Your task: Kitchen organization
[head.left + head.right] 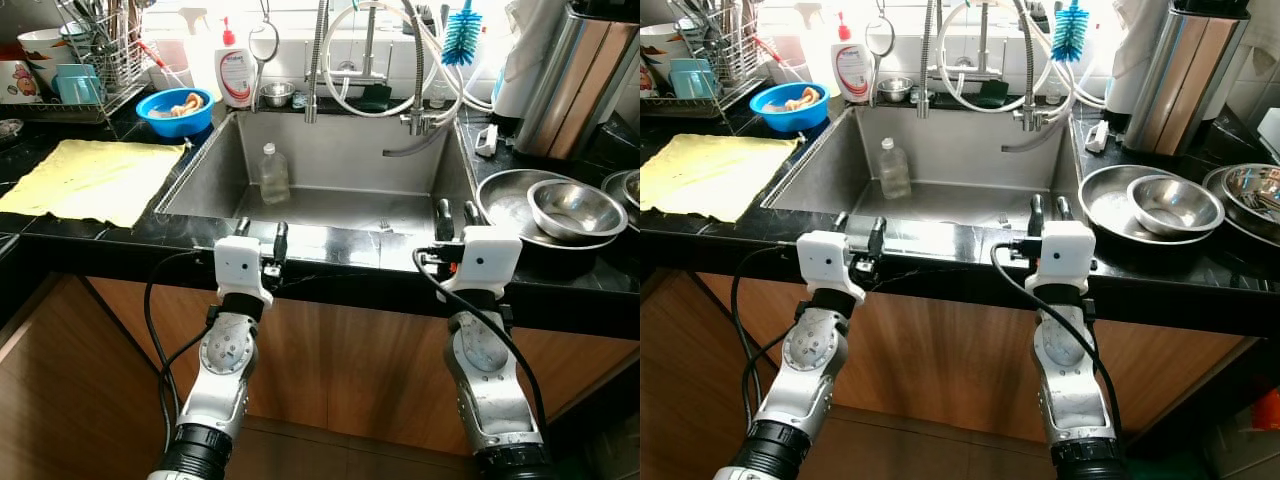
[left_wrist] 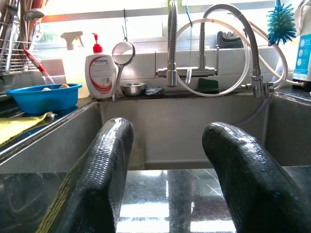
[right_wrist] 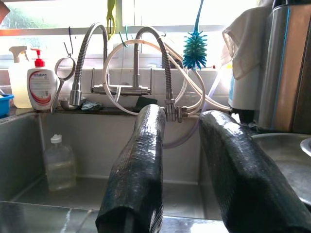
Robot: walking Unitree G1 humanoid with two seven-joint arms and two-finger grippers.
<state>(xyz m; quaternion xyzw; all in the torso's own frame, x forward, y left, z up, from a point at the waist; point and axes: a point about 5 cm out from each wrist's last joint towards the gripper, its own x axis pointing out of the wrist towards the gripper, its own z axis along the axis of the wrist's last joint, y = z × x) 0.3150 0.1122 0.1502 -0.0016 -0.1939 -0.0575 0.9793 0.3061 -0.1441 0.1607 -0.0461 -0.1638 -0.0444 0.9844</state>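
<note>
1. The bottle [image 1: 273, 173] stands upright in the sink [image 1: 330, 150], near its back-left part, cap up, so its long axis is vertical.
2. From the left gripper [image 1: 260, 238] it lies straight ahead and lower, down past the front rim; that gripper's jaws stand apart and hold nothing.
3. From the right gripper [image 1: 457, 216] it lies ahead and well off to the left; these jaws are also parted and empty, hovering at the front rim.
4. By my judgement the left arm is the nearer one, and a grasp would mean reaching forward and down over the rim to close across the bottle's sides.
5. Further out, steel bowls [image 1: 575, 208] sit beside the right gripper and a yellow cloth [image 1: 90, 178] beyond the left.
</note>
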